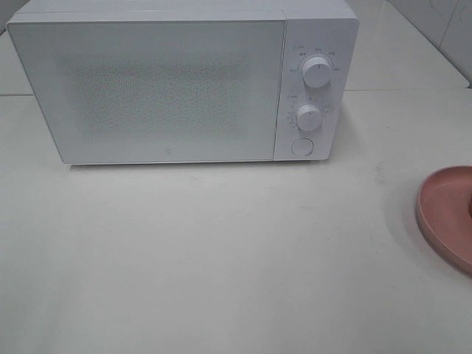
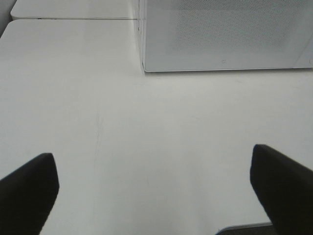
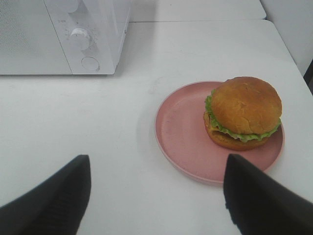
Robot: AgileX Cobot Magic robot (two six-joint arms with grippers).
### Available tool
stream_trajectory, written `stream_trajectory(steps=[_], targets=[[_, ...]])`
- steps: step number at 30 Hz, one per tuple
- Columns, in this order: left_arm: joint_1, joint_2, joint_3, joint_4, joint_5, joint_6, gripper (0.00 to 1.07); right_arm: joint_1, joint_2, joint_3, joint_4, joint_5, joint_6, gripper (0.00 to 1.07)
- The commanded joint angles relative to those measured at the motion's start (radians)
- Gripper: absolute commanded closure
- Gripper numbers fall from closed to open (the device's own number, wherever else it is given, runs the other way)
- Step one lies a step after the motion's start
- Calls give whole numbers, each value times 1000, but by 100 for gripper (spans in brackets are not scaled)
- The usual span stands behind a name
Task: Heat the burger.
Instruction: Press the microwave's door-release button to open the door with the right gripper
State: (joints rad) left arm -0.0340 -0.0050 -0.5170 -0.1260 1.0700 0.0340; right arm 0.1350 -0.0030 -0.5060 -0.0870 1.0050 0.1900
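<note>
Nearest us, the left claw hangs w/ both dark fingers spread wide, and only bare white table shows btwn them. The right claw is likewise wide open and grips nothing, its two fingers apart above the table. Just past the right claw's fingertips the pink plate lies flat on the table. The burger rests on it upright, off-ctr on the side of the plate away from the microwave. It has a glossy domed bun on top, w/ green lettuce frilling out at the edge over the lower bun. Neither claw touches burger or plate. In the high view we catch only the plate's rim, at the right edge of the table, well apart from the microwave. Farthest back, the white microwave stands on the table w/ its door shut. On its control panel, right of the door, are two round knobs, one above the other, w/ a round button below them.
</note>
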Motion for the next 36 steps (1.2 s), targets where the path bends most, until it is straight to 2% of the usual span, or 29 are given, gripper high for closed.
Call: stream_trajectory(steps=[1, 22, 30, 36], targets=[[-3, -2, 1, -7, 1, 2, 7, -4, -9, 5, 3, -5, -7, 35], [-3, -2, 1, -7, 1, 2, 7, -4, -9, 5, 1, -5, -5, 35], [-3, -2, 1, -7, 1, 2, 7, -4, -5, -31, 0, -33, -5, 35], [-3, -2, 1, -7, 1, 2, 7, -4, 60, -38, 3, -76, -5, 35]])
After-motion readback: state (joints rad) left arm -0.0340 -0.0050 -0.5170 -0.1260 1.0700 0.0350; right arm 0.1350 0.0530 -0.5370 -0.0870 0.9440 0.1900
